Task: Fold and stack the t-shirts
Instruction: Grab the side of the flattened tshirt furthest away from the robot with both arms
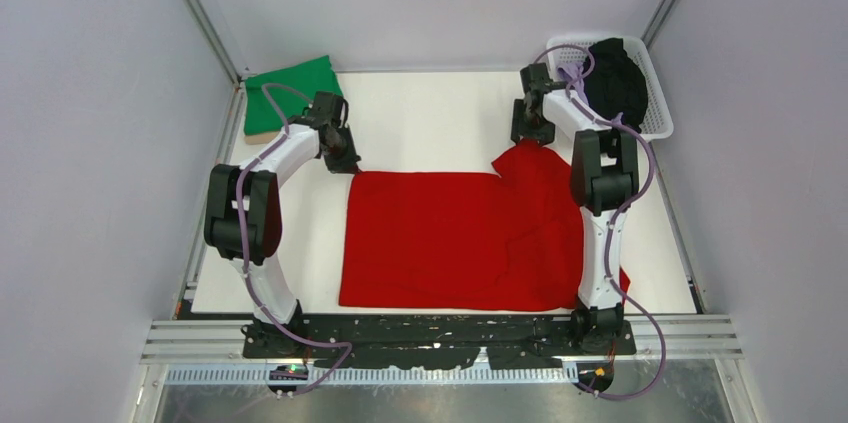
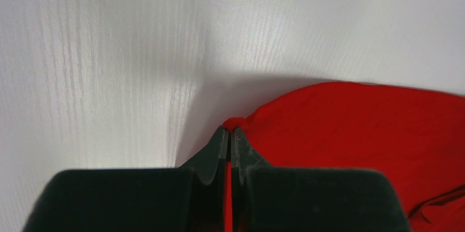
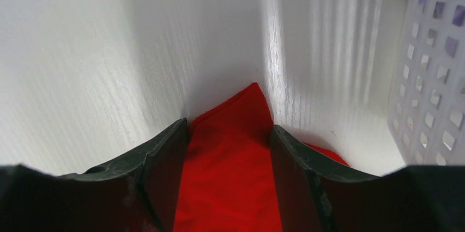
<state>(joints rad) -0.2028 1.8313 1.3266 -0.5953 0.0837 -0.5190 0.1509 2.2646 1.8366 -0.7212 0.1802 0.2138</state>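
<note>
We see the red t-shirt [image 1: 460,238] spread flat across the middle of the white table [image 1: 430,113], with its near edge by the arm bases and one sleeve pointing to the far right. The left gripper [image 1: 345,158] sits at the shirt's far left corner. The right gripper [image 1: 530,133] sits at the tip of that far right sleeve.

From above we cannot tell how the fingers stand, but the wrist cameras show it. In the left wrist view the left gripper [image 2: 230,133] is closed narrow, with a thin line of red cloth [image 2: 356,133] pinched between its fingers. In the right wrist view the right gripper [image 3: 229,128] has its fingers apart, one on each side of the pointed red tip [image 3: 230,177], which lies between them on the table.

Only the top view shows a folded green t-shirt [image 1: 292,93] in the far left corner and a black garment [image 1: 615,78] piled in the white basket [image 1: 655,93] at the far right. The right wrist view catches only the basket's perforated wall [image 3: 433,67], just to the right of the gripper.
</note>
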